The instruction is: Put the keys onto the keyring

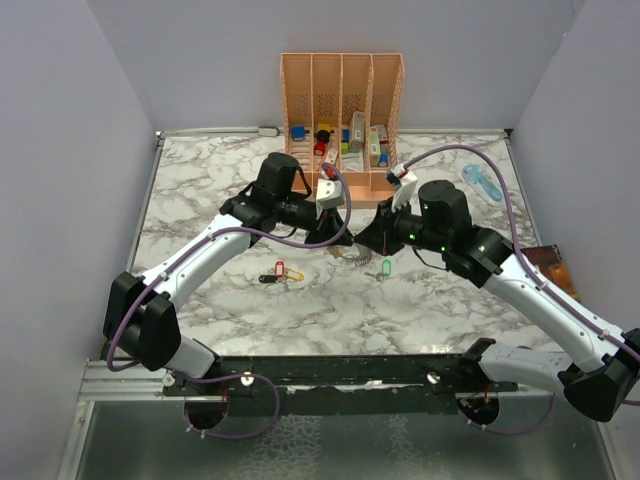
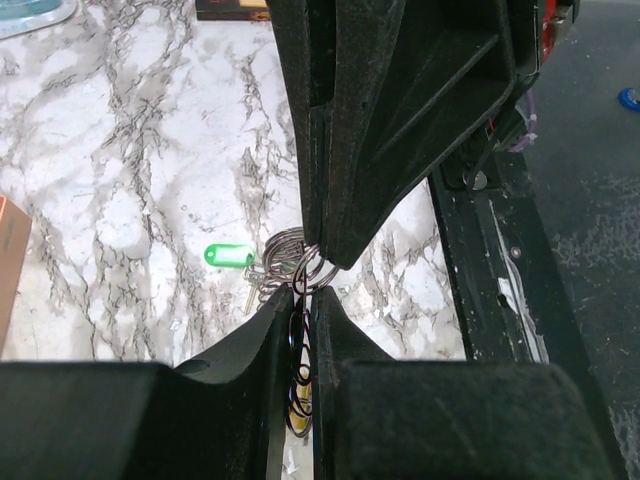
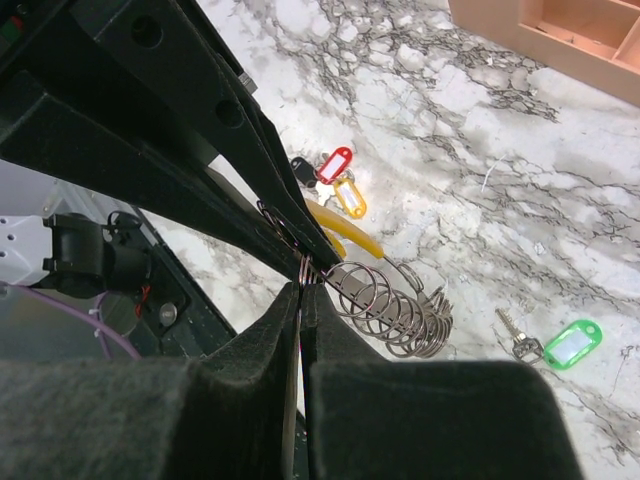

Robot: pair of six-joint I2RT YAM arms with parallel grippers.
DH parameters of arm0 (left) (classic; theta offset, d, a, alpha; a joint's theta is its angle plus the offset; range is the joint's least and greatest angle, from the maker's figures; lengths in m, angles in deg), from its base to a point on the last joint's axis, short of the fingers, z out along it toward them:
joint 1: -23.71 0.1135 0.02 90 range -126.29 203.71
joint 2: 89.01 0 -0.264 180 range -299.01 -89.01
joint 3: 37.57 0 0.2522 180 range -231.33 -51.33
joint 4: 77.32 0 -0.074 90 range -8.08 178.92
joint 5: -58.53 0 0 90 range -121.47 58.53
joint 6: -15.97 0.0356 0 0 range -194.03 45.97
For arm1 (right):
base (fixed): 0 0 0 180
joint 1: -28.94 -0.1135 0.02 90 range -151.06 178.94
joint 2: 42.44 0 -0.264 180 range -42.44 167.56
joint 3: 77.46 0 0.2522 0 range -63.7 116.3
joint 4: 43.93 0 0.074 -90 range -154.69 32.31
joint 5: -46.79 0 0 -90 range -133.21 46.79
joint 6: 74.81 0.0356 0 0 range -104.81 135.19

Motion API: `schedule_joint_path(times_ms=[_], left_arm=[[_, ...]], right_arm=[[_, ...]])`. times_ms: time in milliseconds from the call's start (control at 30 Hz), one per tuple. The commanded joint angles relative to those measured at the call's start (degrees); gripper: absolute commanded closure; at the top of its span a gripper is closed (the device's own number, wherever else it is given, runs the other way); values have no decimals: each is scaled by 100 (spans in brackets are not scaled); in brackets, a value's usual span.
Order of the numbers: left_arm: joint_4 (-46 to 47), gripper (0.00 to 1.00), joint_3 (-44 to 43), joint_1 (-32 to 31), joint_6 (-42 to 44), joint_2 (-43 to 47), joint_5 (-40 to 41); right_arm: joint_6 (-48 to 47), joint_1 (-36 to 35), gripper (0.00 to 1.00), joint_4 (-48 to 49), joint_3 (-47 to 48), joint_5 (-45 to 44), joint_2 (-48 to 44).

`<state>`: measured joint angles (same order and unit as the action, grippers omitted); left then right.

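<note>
1. The left pincer (image 2: 301, 300) is squeezed almost closed, pinching a wire turn of the silvery coiled keyring with a yellow band (image 3: 392, 312).
2. The right pincer (image 3: 302, 292) meets it tip to tip and is clamped on the same coil.
3. The green-tagged metal key (image 3: 568, 344) lies on the white marble tabletop (image 3: 500, 200) near the right pincer, apart from the coil.
4. The red-tagged key (image 3: 335, 163), yellow-tagged key (image 3: 348, 198) and black-tagged key (image 3: 302, 170) lie clustered near the left pincer.

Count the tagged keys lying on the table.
4. Red-tagged key, yellow-tagged key and black-tagged key bunched on the robot's left; green-tagged key alone on its right. Others may be hidden.
</note>
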<state>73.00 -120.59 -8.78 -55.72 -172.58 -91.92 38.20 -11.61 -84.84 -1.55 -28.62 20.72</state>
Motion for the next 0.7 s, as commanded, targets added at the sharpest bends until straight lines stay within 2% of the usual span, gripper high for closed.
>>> schedule_joint_path(times_ms=[0, 233, 300, 567, 667], left_arm=[[19, 100, -20, 181, 178, 61, 613], [-479, 100, -103, 180, 816, -9, 1263], [-582, 100, -106, 181, 940, -29, 1339], [-999, 100, -221, 180, 1572, -15, 1453], [-1152, 100, -251, 177, 1885, 12, 1528]], right_arm=[[123, -45, 95, -141, -131, 88, -237], [118, -42, 73, -112, -43, 6, -225], [93, -48, 69, -89, 8, -31, -216], [-76, -40, 66, -338, -80, -959, -168], [-141, -40, 72, -493, -212, -1408, -212]])
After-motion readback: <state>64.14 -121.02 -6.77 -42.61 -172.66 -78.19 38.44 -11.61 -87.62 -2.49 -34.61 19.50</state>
